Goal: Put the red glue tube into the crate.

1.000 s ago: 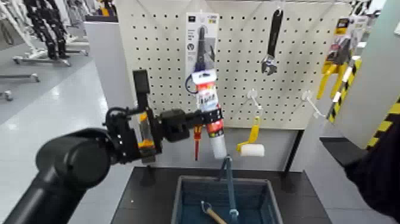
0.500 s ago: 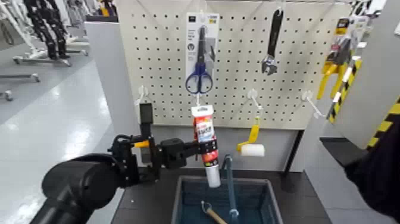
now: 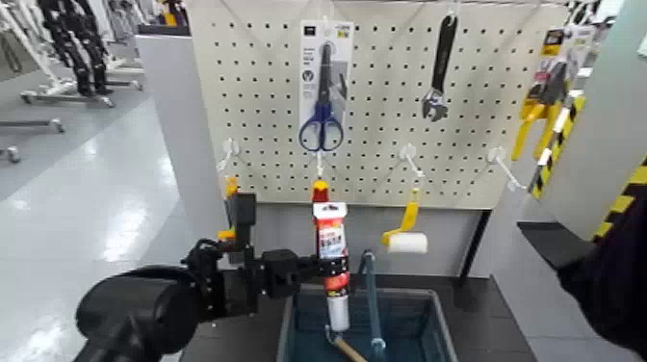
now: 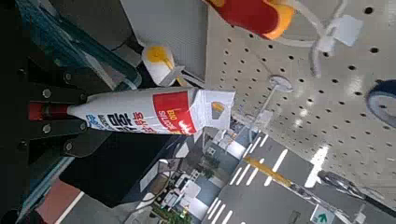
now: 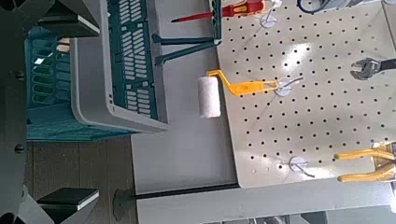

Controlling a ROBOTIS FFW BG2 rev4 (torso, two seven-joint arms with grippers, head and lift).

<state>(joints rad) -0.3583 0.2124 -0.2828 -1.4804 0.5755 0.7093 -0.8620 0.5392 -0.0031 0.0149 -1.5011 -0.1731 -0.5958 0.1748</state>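
1. Head view: the left pincer is closed on the tube, reaching it from 9 o'clock. It grips below the middle, with the crimped end near 12 and the cap near 6. That nearly upright hold seems meant to let the tube drop in cap first. The crate opens below, towards 5 o'clock from the pincer; the cap shows against its inside, at about 8 o'clock from the top of the swing handle. The handle could catch the tube, so the lowering should probably keep to its 9 o'clock side. How deep the cap sits, I cannot tell.

2. Left wrist view: the tube lies between the pincer's fingers, its printed body and crimped end sticking out past them; the cap is hidden.

3. Right wrist view: the right pincer is spread and empty, beside the crate, at its 3 o'clock side as the head sees it, apparently waiting.
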